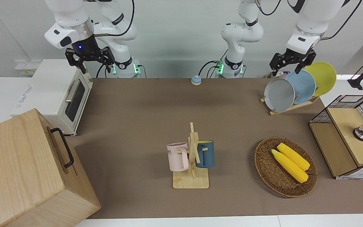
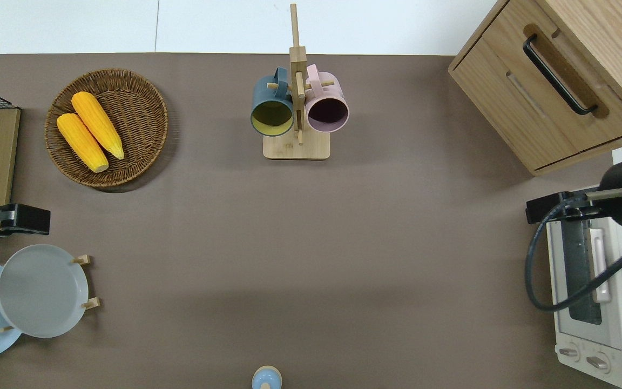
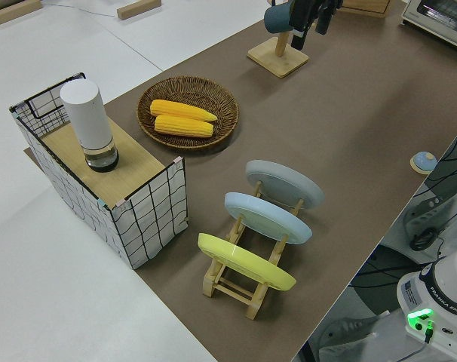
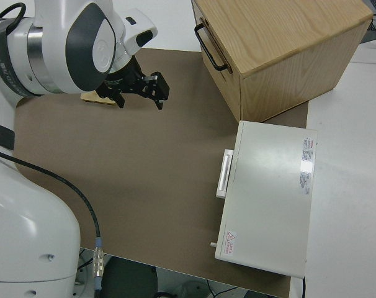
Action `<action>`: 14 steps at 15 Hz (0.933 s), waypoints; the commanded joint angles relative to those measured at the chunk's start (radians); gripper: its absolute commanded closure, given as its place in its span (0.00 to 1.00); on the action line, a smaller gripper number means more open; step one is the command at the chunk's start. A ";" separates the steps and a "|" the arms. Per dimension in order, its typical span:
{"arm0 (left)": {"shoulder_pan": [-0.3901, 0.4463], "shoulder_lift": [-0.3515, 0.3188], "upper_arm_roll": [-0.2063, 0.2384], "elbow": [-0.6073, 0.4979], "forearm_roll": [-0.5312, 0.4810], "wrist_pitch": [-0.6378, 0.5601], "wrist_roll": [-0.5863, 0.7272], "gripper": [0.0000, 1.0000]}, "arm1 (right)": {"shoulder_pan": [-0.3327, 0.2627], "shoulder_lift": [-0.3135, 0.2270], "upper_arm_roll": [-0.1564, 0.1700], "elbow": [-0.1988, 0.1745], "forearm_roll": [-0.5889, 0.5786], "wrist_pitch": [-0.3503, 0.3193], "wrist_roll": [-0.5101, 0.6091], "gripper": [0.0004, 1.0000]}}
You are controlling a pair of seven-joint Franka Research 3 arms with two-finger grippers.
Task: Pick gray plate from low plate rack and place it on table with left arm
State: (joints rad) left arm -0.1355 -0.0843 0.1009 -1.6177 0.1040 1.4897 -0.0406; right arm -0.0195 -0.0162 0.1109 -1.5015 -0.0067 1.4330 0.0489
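Gray plate [image 1: 279,94] stands tilted in the low plate rack [image 1: 290,106], in the slot closest to the middle of the table [image 1: 156,113], and nothing grips it. The left gripper [image 1: 291,65] hangs in the air above the rack with its two fingers spread open and pointing down; it holds nothing. In the overhead view the left gripper [image 2: 6,221] is at the edge of the picture, over the bare table just farther from the robots than the gray plate [image 2: 42,290], and it does not touch the plate. The left arm [image 1: 307,22] rises from it out of the top of the front view.

Taking the low plate rack [image 3: 247,275] as landmark: the gray plate [image 3: 284,183] leans on its pegs, then a light-blue plate [image 3: 268,217] stands in the next slot, partly hidden by the gray one in the front view, and a yellow plate [image 3: 245,261] stands in the last slot, toward the left arm's end of the table. Farther from the robots than the rack lies a wicker basket [image 1: 265,164] with two corn cobs [image 1: 290,162] in it. Beside the rack, at the same end of the table, is a wire-sided box [image 1: 345,138] with a wooden top. Well apart from the rack, near the table's middle, a wooden mug stand [image 1: 191,164] carries a pink mug [image 1: 178,156] and a dark blue mug [image 1: 205,153].

The right gripper [image 1: 89,60] is parked, fingers open and empty.
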 commanded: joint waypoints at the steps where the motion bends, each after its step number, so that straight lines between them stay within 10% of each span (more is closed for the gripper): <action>1: 0.008 -0.070 0.080 -0.077 0.025 0.010 0.096 0.01 | -0.025 -0.002 0.018 0.007 0.019 -0.016 0.009 0.01; 14: 0.010 -0.203 0.237 -0.430 0.045 0.236 0.117 0.01 | -0.025 -0.002 0.018 0.007 0.019 -0.016 0.009 0.01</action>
State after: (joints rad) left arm -0.1224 -0.2284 0.3120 -1.9142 0.1327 1.6396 0.0875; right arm -0.0195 -0.0162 0.1109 -1.5015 -0.0067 1.4330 0.0489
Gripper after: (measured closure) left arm 0.004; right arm 0.009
